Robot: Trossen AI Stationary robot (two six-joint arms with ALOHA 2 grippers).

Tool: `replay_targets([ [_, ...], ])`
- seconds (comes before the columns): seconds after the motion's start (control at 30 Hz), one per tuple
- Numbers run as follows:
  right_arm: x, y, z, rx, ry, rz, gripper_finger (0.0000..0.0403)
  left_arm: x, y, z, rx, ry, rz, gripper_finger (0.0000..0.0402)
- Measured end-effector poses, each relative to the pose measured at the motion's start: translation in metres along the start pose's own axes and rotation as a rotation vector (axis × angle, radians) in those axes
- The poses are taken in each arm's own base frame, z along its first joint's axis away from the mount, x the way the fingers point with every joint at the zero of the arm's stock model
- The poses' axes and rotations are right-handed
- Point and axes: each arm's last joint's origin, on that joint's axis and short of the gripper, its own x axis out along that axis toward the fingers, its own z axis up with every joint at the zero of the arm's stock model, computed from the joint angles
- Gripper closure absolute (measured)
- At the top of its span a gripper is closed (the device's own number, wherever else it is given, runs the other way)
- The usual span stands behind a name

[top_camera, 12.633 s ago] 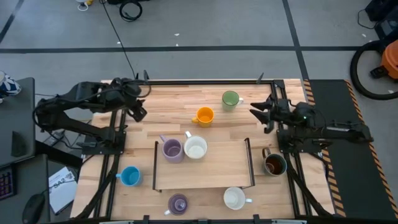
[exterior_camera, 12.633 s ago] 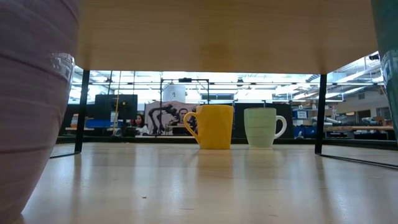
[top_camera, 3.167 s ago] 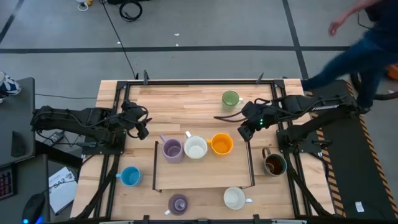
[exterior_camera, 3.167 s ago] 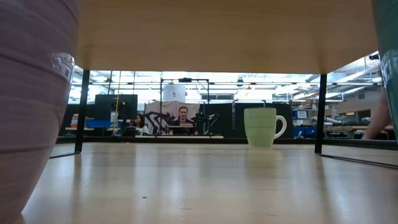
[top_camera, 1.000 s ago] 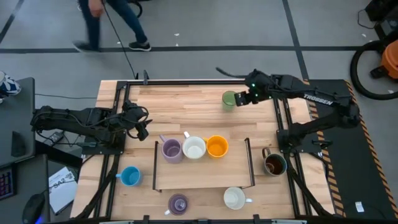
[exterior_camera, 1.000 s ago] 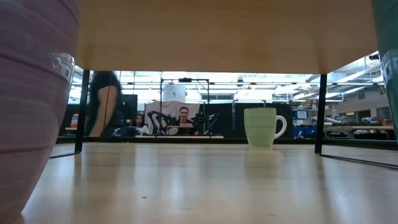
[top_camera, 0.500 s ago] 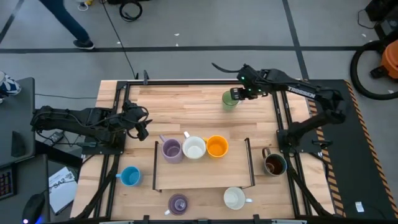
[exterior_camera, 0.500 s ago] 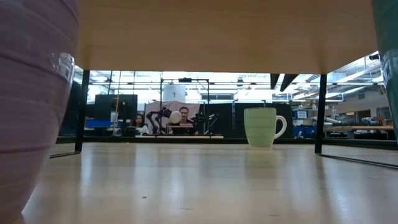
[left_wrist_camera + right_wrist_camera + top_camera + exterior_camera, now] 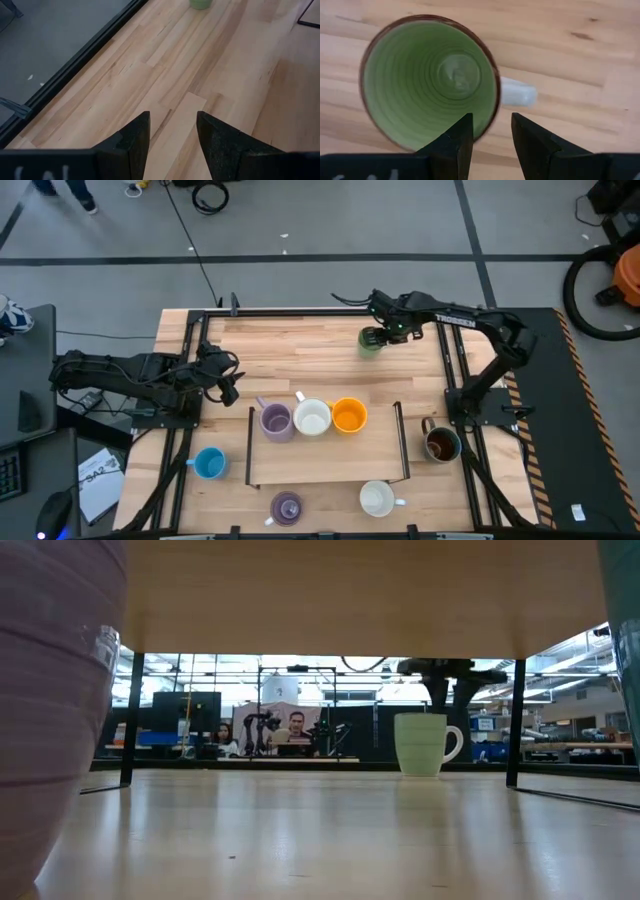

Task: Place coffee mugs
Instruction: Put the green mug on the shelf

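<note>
The green mug [image 9: 370, 340] stands upright on its base near the table's far edge, handle toward the right [image 9: 425, 744]. My right gripper [image 9: 384, 331] hangs open right above it, pointing down. In the right wrist view one finger is over the hollow and the other outside the rim [image 9: 492, 100], by the handle [image 9: 519, 93]. Lavender [image 9: 277, 420], white [image 9: 314, 418] and orange [image 9: 348, 415] mugs stand on the low wooden shelf [image 9: 330, 455]. Blue [image 9: 209, 464], lavender [image 9: 287, 507], white [image 9: 377, 498] and brown [image 9: 441, 444] mugs stand on the table. My left gripper [image 9: 226, 386] waits open at the left [image 9: 172, 117].
The shelf's black legs [image 9: 515, 720] stand on the table's middle. Bare wood lies between the shelf and the far edge, left of the green mug. A black frame rims the table [image 9: 320, 310]. People sit in the room beyond the far edge [image 9: 292, 728].
My right gripper has swung from just right of the green mug toward the table's left until it stands over the mug, and it has come down, entering the low view above the mug. The mug has stayed put. A person has walked off across the floor beyond the far edge.
</note>
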Motion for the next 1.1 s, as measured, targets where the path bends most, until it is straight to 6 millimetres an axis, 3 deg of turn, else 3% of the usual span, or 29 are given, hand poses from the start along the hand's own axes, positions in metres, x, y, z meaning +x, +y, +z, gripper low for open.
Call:
replay_targets([
  [0.23,0.019,0.005,0.001,-0.009,0.090,0.009,0.0268,0.000,0.000,0.000,0.000,0.000,0.000,0.0232],
  [0.4,0.024,0.006,0.001,-0.057,0.119,0.012,0.0296,0.000,0.000,0.000,0.000,0.000,0.000,0.0232],
  [0.67,0.023,0.004,0.004,-0.198,0.111,0.024,0.0378,0.000,0.000,0.000,0.000,0.000,0.000,0.0232],
  [0.9,0.018,-0.006,0.010,-0.439,0.095,0.025,0.0379,0.000,0.000,0.000,0.001,0.000,0.000,0.0232],
  [1.1,0.002,-0.014,0.015,-0.581,0.112,-0.042,0.0375,0.000,0.000,0.000,0.000,0.000,0.000,0.0232],
])
